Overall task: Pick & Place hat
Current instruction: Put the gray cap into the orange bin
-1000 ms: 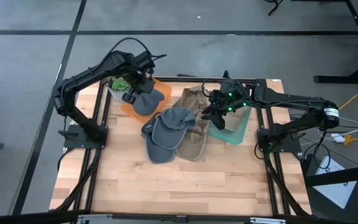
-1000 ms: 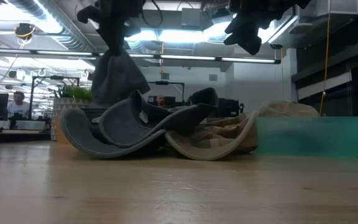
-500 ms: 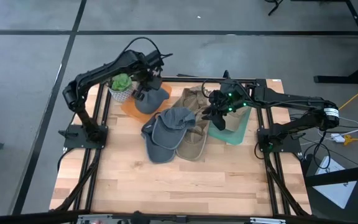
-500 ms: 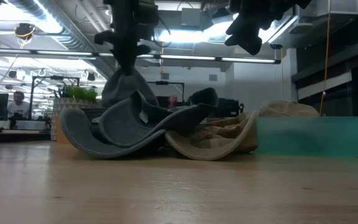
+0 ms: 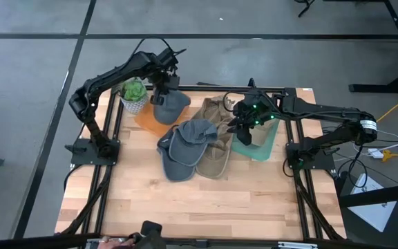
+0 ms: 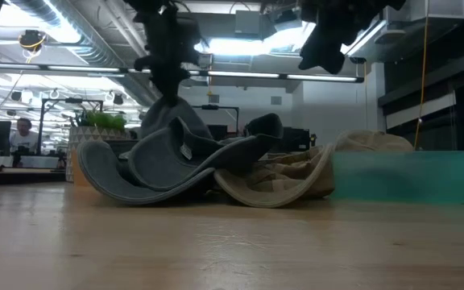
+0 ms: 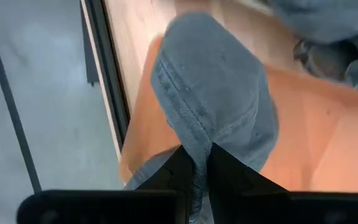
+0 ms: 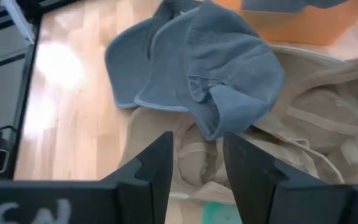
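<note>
Grey hat (image 7: 213, 93) between left fingers (image 7: 178, 171).

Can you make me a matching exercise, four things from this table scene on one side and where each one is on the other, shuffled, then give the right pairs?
Things
1. small grey cloth hat
2. translucent green plastic bin
3. potted green plant
4. beige fabric hat

Places
A. at the table's far left corner
B. under the right gripper
C. pinched in the left gripper over the orange tray
D. mid-table, partly under a large grey brimmed hat

Pairs: 1-C, 2-B, 3-A, 4-D
</note>
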Robot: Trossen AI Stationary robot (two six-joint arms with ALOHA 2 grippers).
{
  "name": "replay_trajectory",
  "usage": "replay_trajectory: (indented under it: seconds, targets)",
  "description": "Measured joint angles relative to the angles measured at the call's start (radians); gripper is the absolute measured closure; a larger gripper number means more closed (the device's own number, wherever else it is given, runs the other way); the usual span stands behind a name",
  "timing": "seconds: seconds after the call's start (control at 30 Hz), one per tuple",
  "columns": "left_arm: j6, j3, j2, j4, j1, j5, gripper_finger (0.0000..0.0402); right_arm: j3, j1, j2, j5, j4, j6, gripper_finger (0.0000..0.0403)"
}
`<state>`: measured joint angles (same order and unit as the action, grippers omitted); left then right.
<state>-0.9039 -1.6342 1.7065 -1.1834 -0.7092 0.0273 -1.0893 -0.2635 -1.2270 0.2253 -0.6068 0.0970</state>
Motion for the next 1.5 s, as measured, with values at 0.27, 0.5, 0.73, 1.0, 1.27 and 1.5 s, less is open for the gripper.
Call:
replay_trajectory:
  seconds: [0.27, 0.5, 0.73, 1.0, 1.27, 1.5]
  targets:
    - [0.001, 0.076, 0.000, 0.103, -0.009, -0.083, 0.0377, 0.000, 0.000, 0.000, -0.006, -0.013, 0.000, 0.0263]
    - [0.036, 0.091, 0.000, 0.193, -0.020, -0.035, 0.0369, 0.000, 0.000, 0.000, -0.006, -0.013, 0.008, 0.0263]
    - [0.045, 0.091, 0.005, 0.189, -0.019, -0.036, 0.0358, 0.000, 0.000, 0.000, -0.006, -0.013, 0.008, 0.0263]
    - [0.053, 0.091, 0.005, 0.201, -0.020, -0.136, 0.0343, 0.000, 0.000, 0.000, -0.007, -0.013, 0.003, 0.0263]
    - [0.117, 0.091, 0.005, 0.208, -0.019, -0.093, 0.0285, 0.000, 0.000, 0.000, -0.007, -0.013, -0.001, 0.0263]
    - [0.136, 0.091, -0.017, 0.228, -0.017, -0.112, 0.0215, 0.000, 0.000, 0.000, -0.007, -0.013, -0.003, 0.0263]
